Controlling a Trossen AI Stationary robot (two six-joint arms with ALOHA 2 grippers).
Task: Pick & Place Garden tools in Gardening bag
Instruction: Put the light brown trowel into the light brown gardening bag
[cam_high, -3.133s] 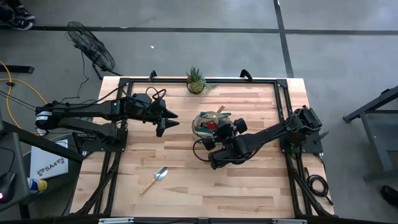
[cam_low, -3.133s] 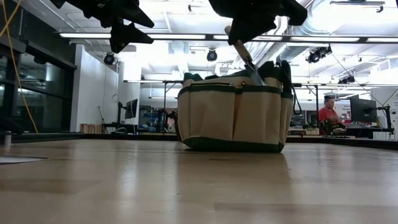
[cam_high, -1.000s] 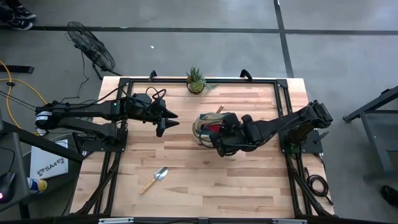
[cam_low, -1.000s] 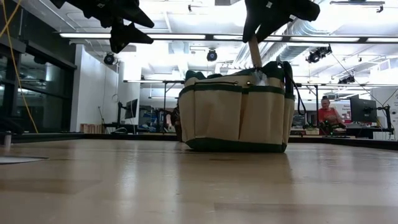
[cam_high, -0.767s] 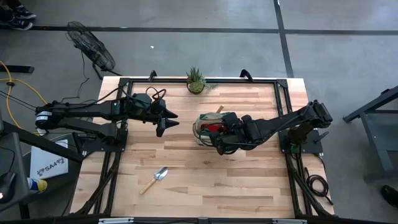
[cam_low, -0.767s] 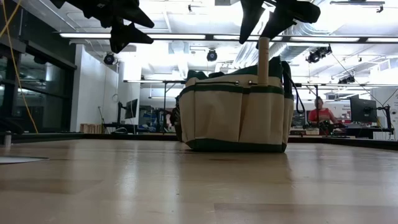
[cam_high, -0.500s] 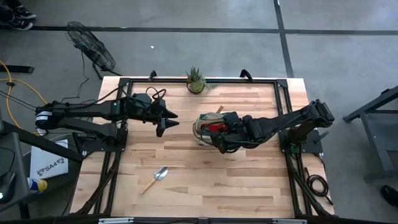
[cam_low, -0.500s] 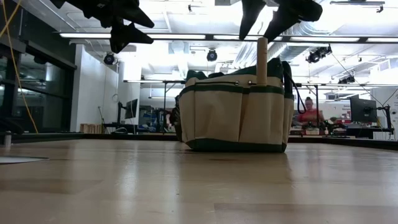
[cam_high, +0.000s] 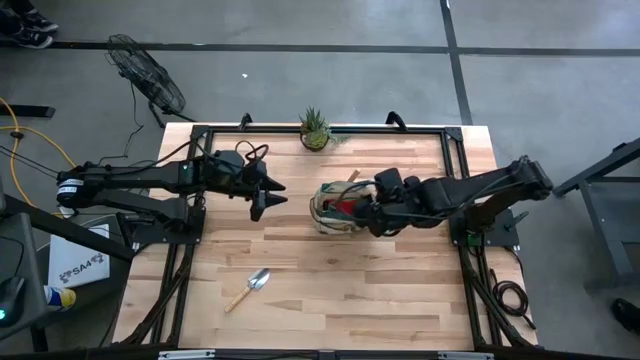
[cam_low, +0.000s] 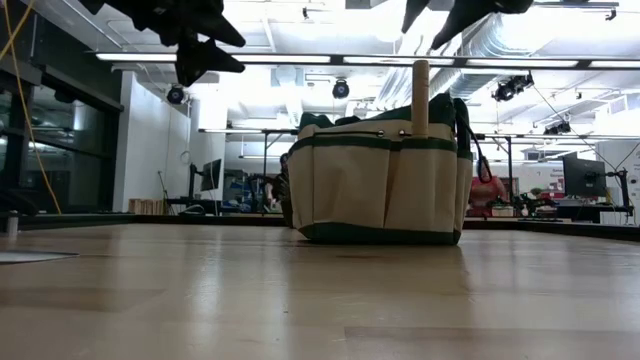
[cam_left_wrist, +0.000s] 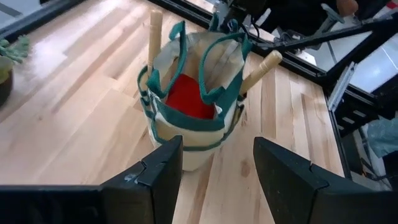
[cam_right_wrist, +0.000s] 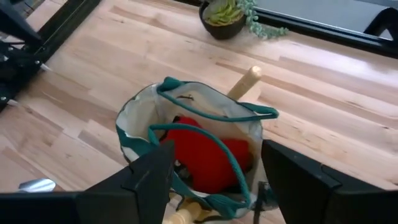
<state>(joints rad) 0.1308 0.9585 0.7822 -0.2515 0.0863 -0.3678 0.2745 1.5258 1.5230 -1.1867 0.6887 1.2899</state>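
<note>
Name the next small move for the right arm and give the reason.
Probably lift the right end effector up and back, clear of the bag. Its fingers stand open and empty above the gardening bag, which already holds a red glove and wooden handles.

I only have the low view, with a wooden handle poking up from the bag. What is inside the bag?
Observer: A red glove fills the middle of the gardening bag.
Operator: Any tools lying out on the table?
Observer: One trowel lies flat on the table, on the left arm's side, well apart from the bag.
Operator: Is the right hand carrying anything?
Observer: No. The right hand is open and empty, directly over the bag's mouth.
</note>
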